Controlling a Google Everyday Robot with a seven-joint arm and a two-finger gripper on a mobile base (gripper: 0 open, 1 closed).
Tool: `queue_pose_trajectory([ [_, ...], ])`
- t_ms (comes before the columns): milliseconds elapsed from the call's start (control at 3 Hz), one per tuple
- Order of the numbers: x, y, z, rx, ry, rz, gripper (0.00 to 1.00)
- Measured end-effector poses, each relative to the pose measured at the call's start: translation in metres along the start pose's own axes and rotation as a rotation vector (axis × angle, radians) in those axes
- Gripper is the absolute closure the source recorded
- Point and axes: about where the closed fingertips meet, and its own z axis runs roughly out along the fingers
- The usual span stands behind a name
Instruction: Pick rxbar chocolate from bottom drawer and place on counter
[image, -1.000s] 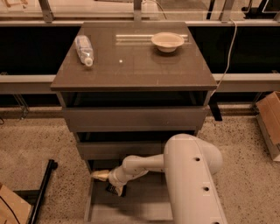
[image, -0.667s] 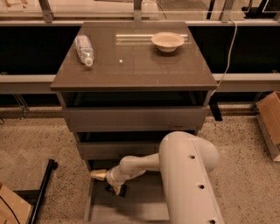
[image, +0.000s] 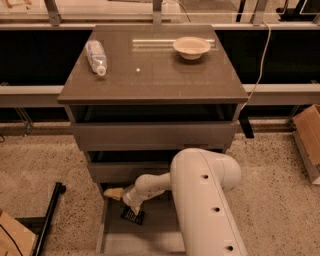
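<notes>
- In the camera view, the bottom drawer (image: 145, 238) stands pulled out, and the chocolate bar (image: 133, 216) lies flat on its grey floor, near the cabinet.
- The gripper (image: 124, 201) hangs inside that drawer, just above the bar, its fingers (image: 113, 193) spread apart and grasping nothing.
- On the worktop (image: 160, 80), a plastic bottle (image: 96, 56) lies on its side at the left, well apart from a pale bowl (image: 191, 47) at the back right.

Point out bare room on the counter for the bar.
Bare: the counter's front half and the middle between bottle and bowl. Crowded: the bottom drawer's back left, where the gripper hangs over the rxbar chocolate.
</notes>
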Motion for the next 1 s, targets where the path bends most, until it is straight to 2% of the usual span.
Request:
queue_pose_trajectory([
  [333,-0.023,-0.015,0.005,-0.005,-0.013,0.037,0.00],
  [1000,-0.057,-0.053,0.027,-0.017,0.008,0.122,0.00],
])
